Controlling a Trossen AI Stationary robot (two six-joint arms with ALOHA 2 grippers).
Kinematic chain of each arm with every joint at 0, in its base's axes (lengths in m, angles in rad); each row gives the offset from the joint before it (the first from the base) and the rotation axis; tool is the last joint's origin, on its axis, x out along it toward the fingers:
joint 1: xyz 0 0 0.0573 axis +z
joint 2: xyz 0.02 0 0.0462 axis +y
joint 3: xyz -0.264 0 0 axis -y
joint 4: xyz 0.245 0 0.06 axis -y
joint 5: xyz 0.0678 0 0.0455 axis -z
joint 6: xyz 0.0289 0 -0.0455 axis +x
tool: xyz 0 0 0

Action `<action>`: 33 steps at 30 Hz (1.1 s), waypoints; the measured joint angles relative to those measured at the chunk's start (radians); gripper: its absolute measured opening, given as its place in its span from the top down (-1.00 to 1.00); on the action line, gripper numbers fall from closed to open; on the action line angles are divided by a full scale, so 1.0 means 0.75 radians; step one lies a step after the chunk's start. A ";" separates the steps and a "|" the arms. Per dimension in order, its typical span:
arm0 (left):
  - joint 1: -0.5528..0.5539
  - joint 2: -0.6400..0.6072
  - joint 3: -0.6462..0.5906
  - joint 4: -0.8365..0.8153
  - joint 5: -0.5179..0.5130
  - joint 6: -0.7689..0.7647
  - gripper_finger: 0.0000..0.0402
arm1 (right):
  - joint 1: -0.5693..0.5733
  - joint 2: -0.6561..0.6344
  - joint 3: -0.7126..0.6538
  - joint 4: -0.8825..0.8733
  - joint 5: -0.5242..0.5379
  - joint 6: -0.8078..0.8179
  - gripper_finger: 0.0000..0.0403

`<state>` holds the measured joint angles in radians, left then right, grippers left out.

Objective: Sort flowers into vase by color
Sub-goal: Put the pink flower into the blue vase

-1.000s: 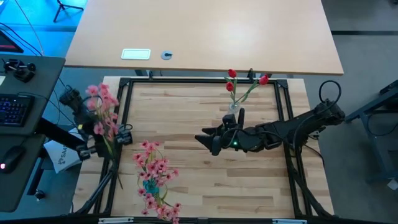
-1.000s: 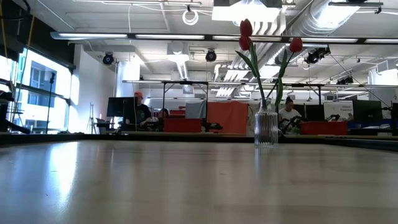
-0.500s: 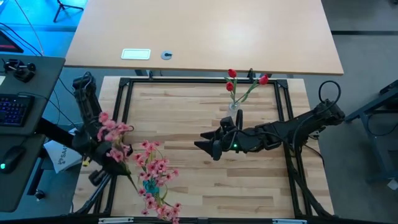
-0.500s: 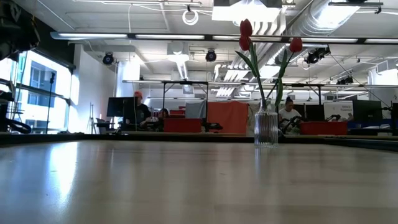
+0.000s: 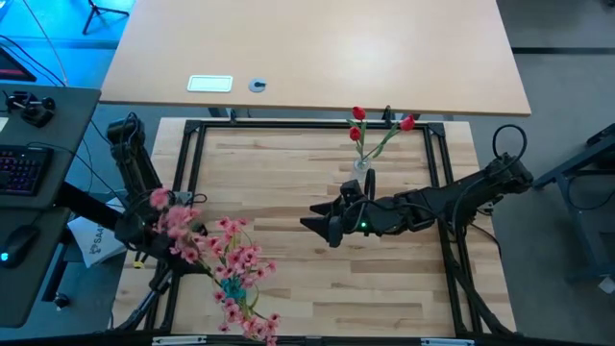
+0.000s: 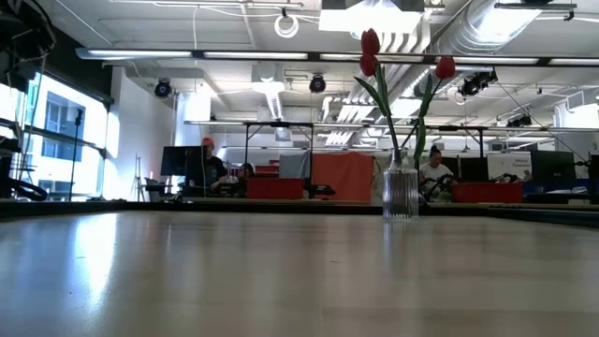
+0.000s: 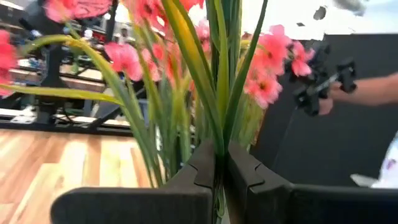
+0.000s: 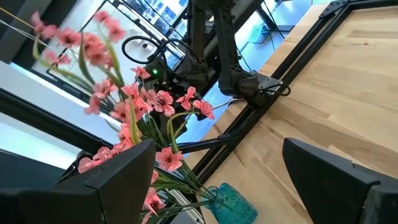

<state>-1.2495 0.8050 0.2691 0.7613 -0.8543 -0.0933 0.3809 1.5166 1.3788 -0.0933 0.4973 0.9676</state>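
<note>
Left hand [image 7: 219,186] clamped on the green stems of a pink spray [image 5: 178,226], carried just left of the teal vase [image 5: 232,286] at the counter's [image 5: 317,279] front-left edge. Right hand [image 5: 312,219] idle mid-counter, fingers wide, empty. 3 red flowers [image 5: 358,115] already sit in the clear vase [image 5: 362,164]. Suggest: tip stems vertical, centre them over the teal mouth, lower slowly past the pinks already in, then release.

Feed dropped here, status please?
Left gripper shut on pink blossom spray, beside the teal vase. Right gripper open, mid-table. Nothing in the way.
</note>
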 joint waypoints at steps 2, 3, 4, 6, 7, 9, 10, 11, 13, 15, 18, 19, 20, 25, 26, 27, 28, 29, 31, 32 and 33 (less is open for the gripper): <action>0.000 0.011 0.000 -0.022 0.013 -0.008 1.00 | 0.000 0.000 0.000 0.000 0.000 0.000 -0.73; 0.000 0.019 0.000 -0.038 0.013 -0.010 1.00 | 0.000 0.000 0.000 0.000 0.000 0.000 -0.73; 0.000 0.029 0.000 -0.051 0.014 -0.013 1.00 | 0.000 0.000 0.000 0.000 0.000 0.000 -0.73; 0.000 0.047 0.000 -0.055 0.013 -0.011 1.00 | 0.000 0.000 0.000 0.000 0.000 0.000 -0.73; 0.000 0.056 0.000 -0.055 0.013 -0.011 1.00 | 0.000 0.000 0.000 0.000 0.000 0.000 -0.73; 0.000 0.074 0.000 -0.062 0.014 -0.011 1.00 | 0.000 0.000 0.000 0.000 0.000 0.000 -0.73; 0.000 0.082 0.000 -0.076 0.014 -0.011 1.00 | -0.001 -0.001 0.000 0.000 0.001 0.000 -0.73; 0.000 0.090 0.000 -0.092 0.014 -0.012 1.00 | -0.001 -0.001 0.000 0.000 0.001 0.000 -0.73; 0.000 0.107 0.000 -0.122 0.014 -0.032 0.99 | -0.002 -0.001 0.000 0.000 0.001 -0.005 -0.73; 0.000 0.125 0.000 -0.148 0.014 -0.066 0.98 | -0.002 -0.001 0.000 0.000 0.006 -0.005 -0.73; 0.000 0.154 0.000 -0.152 0.014 -0.111 0.96 | -0.002 -0.001 0.000 0.000 0.010 -0.005 -0.73; 0.000 0.160 0.000 -0.153 0.015 -0.121 0.95 | -0.002 -0.001 0.000 0.000 0.010 -0.002 -0.73; 0.000 0.166 0.000 -0.151 0.020 -0.131 0.94 | -0.002 -0.001 0.000 0.000 0.010 0.001 -0.73; 0.000 0.187 0.000 -0.152 0.064 -0.154 0.85 | -0.002 -0.001 0.000 0.001 0.010 0.001 -0.73; 0.000 0.188 0.000 -0.153 0.071 -0.154 0.82 | -0.002 -0.001 0.000 0.001 0.010 0.001 -0.73; 0.000 0.189 0.000 -0.153 0.077 -0.154 0.79 | -0.002 -0.001 0.000 0.001 0.010 0.001 -0.73; 0.000 0.189 0.000 -0.153 0.079 -0.155 0.76 | -0.002 -0.001 0.000 0.001 0.010 0.001 -0.73; 0.000 0.189 0.000 -0.153 0.079 -0.161 0.72 | -0.002 -0.001 0.000 0.001 0.010 0.001 -0.73; 0.000 0.189 0.000 -0.155 0.079 -0.187 0.63 | -0.002 -0.001 0.000 0.001 0.010 0.001 -0.73; 0.000 0.188 0.000 -0.160 0.079 -0.206 0.58 | -0.002 -0.001 0.000 0.001 0.010 0.001 -0.73; -0.001 0.188 0.000 -0.168 0.080 -0.230 0.52 | -0.002 -0.001 0.000 0.001 0.010 0.001 -0.73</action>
<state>-1.2499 0.9463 0.2691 0.6354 -0.7945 -0.2655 0.3798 1.5158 1.3788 -0.0929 0.5049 0.9680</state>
